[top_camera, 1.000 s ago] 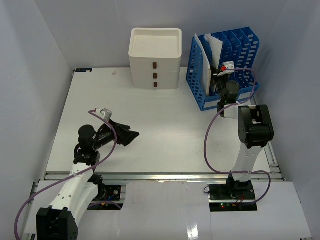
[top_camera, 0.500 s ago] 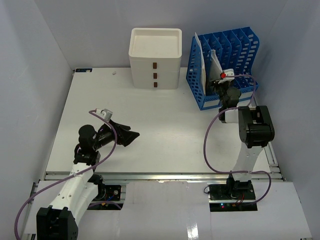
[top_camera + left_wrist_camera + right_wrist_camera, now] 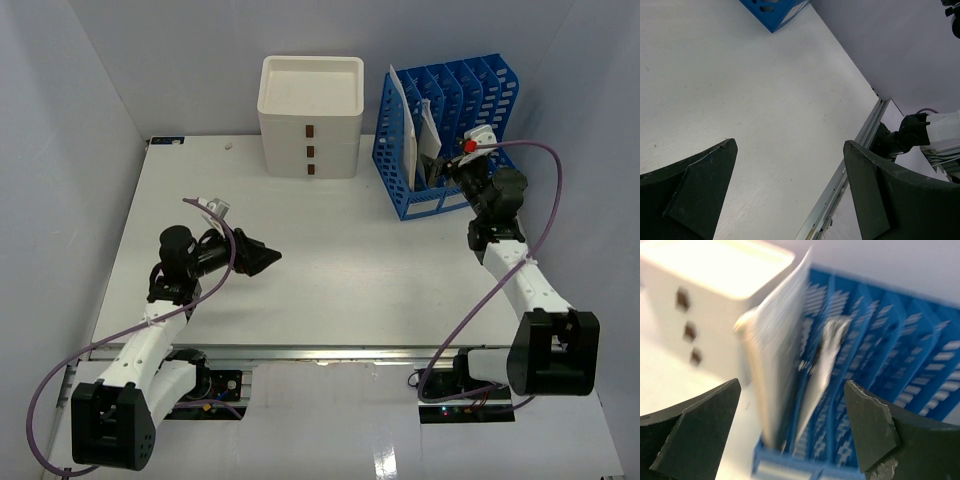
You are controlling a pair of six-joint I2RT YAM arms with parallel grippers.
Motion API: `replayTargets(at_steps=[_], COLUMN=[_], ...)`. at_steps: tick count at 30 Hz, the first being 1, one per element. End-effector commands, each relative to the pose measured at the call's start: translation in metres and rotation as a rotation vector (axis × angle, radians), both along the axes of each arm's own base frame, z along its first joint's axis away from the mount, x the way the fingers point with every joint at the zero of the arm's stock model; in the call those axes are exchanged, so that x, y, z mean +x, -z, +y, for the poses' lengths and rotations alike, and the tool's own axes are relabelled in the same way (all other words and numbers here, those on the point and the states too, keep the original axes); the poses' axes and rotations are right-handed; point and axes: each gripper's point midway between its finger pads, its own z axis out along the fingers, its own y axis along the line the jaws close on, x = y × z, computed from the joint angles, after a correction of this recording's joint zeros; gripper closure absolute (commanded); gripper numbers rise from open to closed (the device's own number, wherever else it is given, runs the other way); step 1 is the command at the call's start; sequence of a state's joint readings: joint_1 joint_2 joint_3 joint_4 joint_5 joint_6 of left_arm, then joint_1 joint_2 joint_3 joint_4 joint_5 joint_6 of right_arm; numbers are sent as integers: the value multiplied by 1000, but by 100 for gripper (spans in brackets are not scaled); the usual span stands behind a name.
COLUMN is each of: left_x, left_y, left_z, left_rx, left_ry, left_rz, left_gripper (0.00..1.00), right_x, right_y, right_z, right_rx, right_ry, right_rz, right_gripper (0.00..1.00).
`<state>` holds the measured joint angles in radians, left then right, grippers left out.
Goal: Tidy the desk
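Change since the earlier view: the right arm had pulled back from a forward stretch over the desk, its elbow now at the lower right, and its gripper, then closed inside the rack, had let go and drawn back. The left arm had shifted only slightly.

Item 1. The desk (image 3: 330, 270): white tabletop filling the middle of the overhead view, metal front rail (image 3: 850, 172) along its near edge, both arm bases below that edge.

Item 2. The left gripper (image 3: 790, 145): held over the left-centre of the desk, pointing right; jaws spread wide, only bare tabletop between them.

Item 3. The right gripper (image 3: 792, 382): just at the front of the file rack, pointing at it; jaws spread wide, nothing between them. The wrist view was blurred.

Item 4. Blue file rack (image 3: 470, 90): far right corner of the desk. A white sheaf (image 3: 777, 355) stood in its leftmost slot; a thinner grey sheet (image 3: 822, 360) leaned in the slot beside it.

Item 5. Cream drawer box (image 3: 310, 95): against the back edge, just left of the rack, three dark pulls on its front.
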<state>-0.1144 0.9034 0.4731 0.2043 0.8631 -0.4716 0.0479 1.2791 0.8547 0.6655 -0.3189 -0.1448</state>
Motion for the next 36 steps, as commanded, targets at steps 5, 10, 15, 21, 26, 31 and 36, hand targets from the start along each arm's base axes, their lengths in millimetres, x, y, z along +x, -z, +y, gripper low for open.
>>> replayTargets(at_steps=[5, 10, 15, 21, 26, 31, 36], left_x=[8, 8, -2, -7, -9, -9, -9], left_y=[-16, -8, -15, -21, -24, -23, -21], left_z=[11, 25, 27, 30, 31, 31, 30], left_rx=[103, 200, 204, 203, 203, 206, 210], left_ry=[-54, -121, -128, -145, -157, -157, -155], left_rz=[-104, -143, -194, -218, -226, -221, -213], left_gripper=[2, 2, 2, 2, 2, 2, 2], right_x=[-104, -146, -176, -183, -180, -180, -179], right_y=[83, 95, 100, 121, 125, 124, 122], right_z=[17, -1, -5, -14, -29, -35, -40], right_rx=[-264, -347, -275, -198, -172, -174, -192], right_ry=[-232, -187, -133, -33, 75, 107, 134], right_rz=[451, 587, 605, 592, 592, 570, 537], right_gripper=[10, 10, 10, 10, 10, 10, 10])
